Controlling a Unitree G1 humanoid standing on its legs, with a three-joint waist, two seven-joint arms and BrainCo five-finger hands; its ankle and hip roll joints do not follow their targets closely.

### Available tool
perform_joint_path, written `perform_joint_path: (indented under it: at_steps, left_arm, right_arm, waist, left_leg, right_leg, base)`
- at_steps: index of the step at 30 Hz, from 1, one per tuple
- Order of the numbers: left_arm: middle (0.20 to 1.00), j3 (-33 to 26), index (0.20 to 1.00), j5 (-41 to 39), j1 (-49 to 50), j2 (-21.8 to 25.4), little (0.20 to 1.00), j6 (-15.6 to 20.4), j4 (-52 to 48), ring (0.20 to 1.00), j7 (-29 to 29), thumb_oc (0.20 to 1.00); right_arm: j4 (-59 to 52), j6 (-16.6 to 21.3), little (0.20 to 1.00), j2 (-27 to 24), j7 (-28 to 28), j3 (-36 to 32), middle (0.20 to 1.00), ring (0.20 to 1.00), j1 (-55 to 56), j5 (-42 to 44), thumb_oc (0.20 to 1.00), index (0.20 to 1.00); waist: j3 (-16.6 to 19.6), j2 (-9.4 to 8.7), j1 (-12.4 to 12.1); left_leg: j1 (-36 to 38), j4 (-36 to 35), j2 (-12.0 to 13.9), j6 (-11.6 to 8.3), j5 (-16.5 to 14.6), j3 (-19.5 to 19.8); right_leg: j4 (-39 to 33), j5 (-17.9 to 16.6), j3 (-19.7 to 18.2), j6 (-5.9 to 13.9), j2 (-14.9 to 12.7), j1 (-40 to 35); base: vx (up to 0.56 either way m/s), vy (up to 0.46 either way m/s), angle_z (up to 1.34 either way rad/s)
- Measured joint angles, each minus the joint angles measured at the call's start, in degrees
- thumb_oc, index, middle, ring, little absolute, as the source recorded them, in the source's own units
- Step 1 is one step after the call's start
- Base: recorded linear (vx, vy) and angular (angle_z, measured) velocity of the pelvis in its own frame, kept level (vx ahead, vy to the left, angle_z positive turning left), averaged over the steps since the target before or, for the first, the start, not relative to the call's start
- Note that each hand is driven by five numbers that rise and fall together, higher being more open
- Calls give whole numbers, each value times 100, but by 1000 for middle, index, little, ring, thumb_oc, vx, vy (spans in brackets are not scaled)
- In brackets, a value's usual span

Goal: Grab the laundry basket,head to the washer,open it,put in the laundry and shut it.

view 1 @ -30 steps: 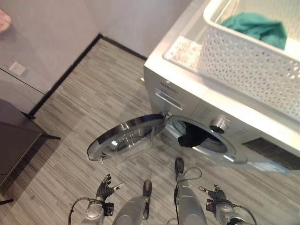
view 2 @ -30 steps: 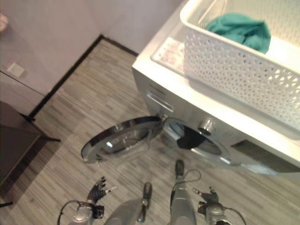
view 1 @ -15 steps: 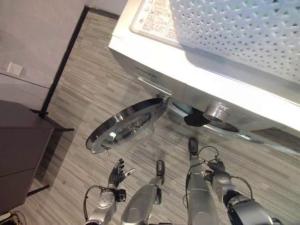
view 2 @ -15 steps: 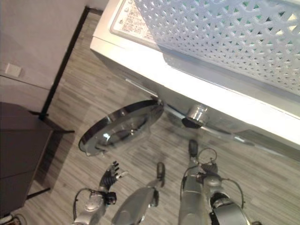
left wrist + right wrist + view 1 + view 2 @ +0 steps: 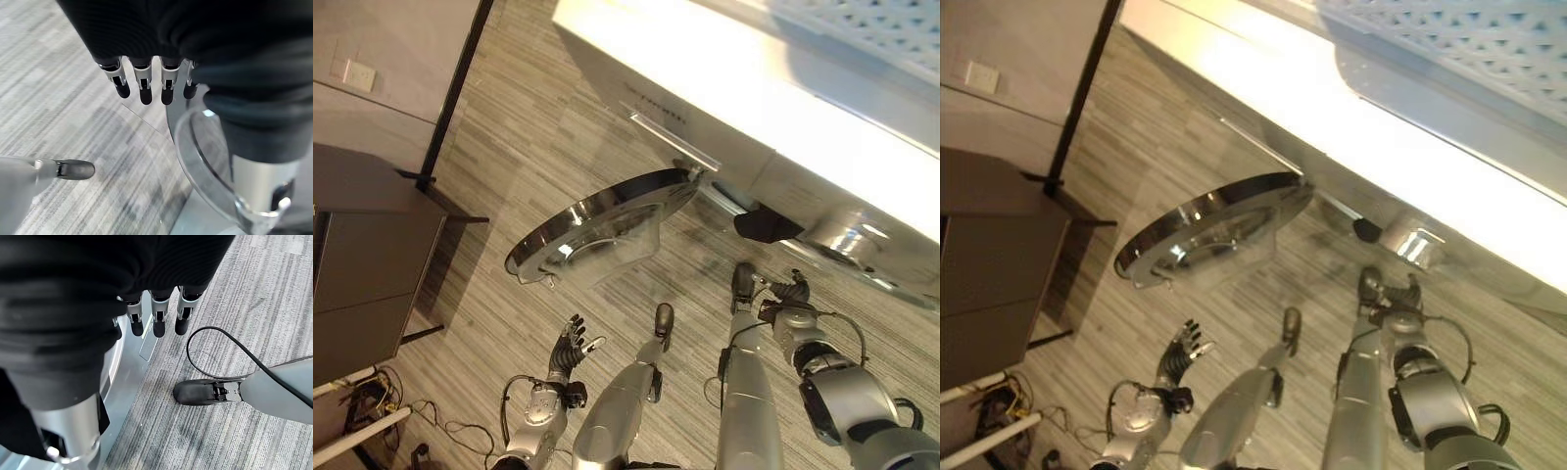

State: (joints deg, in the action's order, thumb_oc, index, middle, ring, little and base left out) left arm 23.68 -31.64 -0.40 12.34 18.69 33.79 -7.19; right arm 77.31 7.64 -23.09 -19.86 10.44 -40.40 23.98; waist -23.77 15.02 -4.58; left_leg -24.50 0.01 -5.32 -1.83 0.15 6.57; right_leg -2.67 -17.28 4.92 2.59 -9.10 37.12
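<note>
Hanging position, left hand: low at the robot's side above the floor, fingers straight and spread, holding nothing.
Left wrist view: fingertips point down past the glass bowl and chrome ring of the door; hand and door are apart.
Right hand: low at the robot's other side, just below the washer front, fingers relaxed and extended, empty.
Right wrist view: fingertips hang beside a silver panel edge, judged to be the washer's lower front; contact cannot be confirmed.
Door: swung fully out on its hinge, facing up and away from the drum opening.
Drum opening: black cloth hanging out beside the chrome knob; other contents cannot be determined.
Washer: white cabinet, top surface forward of both hands.
Laundry basket: white perforated basket resting on the washer top, at the upper edge; contents hidden from this angle.
Side cabinet: dark unit well apart, against the wall.
Task stage (judgement): door open; laundry not yet transferred.
Hazard 1: either arm rising could strike the washer top or the open door, since both lie close to the upward path.
Hazard 2: reaching blind for the basket could push it off the top, as its interior is out of sight.
</note>
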Motion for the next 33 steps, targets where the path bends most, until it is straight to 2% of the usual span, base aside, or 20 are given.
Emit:
perform_joint_path:
  at_steps: [3,8,15,17,21,26,33]
  left_arm:
    - [1000,-22,1000,-102,-4,5,1000,3,-195,1000,56,1000]
    - [1000,6,1000,-228,1,8,1000,-1,-349,1000,159,1000]
    - [1000,-6,1000,-519,8,78,1000,-3,-602,1000,236,1000]
    - [1000,-28,1000,-675,32,84,1000,-1,-853,1000,320,1000]
    - [1000,-38,1000,-684,35,85,1000,1,-929,1000,375,1000]
    - [1000,-117,1000,-893,72,102,1000,6,-1045,1000,370,1000]
    - [1000,-107,1000,-893,163,102,1000,10,-1057,1000,368,1000]
  right_arm:
    - [34,-18,1000,-44,8,-4,1000,1000,-330,7,1000,1000]
    - [32,6,1000,8,36,-1,1000,1000,-642,146,1000,1000]
    - [60,16,1000,-123,123,-146,1000,1000,-864,543,1000,1000]
    - [58,46,1000,-210,128,-204,1000,1000,-935,872,1000,1000]
    - [57,126,1000,-379,126,-351,1000,1000,-1054,1037,1000,1000]
    - [84,134,1000,-845,104,-641,1000,1000,-1089,1281,1000,1000]
    - [182,134,1000,-961,2,-626,1000,1000,-1238,1357,1000,1000]
  waist:
    - [-30,74,-55]
    - [-47,85,-260]
    - [-77,160,-305]
    - [-83,194,-406]
    - [-78,201,-425]
    - [-66,218,-441]
    - [-8,295,-509]
  left_leg:
    - [-183,-1,-51,7,81,59]
    - [-383,91,-70,-8,114,111]
    - [-721,205,-148,-39,160,218]
    - [-817,224,-156,-62,177,229]
    - [-825,200,-161,-74,201,241]
    - [-770,168,-221,-51,237,251]
    - [-906,172,-223,-62,250,241]
  right_leg:
    - [123,56,26,36,-66,204]
    - [348,106,49,51,-100,432]
    - [796,298,62,78,-212,881]
    - [948,355,57,63,-226,1039]
    - [1047,397,59,65,-243,1101]
    - [1217,477,32,76,-311,1148]
    - [1266,484,18,74,-309,1308]
  base:
    - [-32,2,13]
    - [-45,-11,8]
    - [-27,3,11]
    - [-7,5,5]
    - [1,20,2]
    - [5,14,3]
    - [0,0,0]
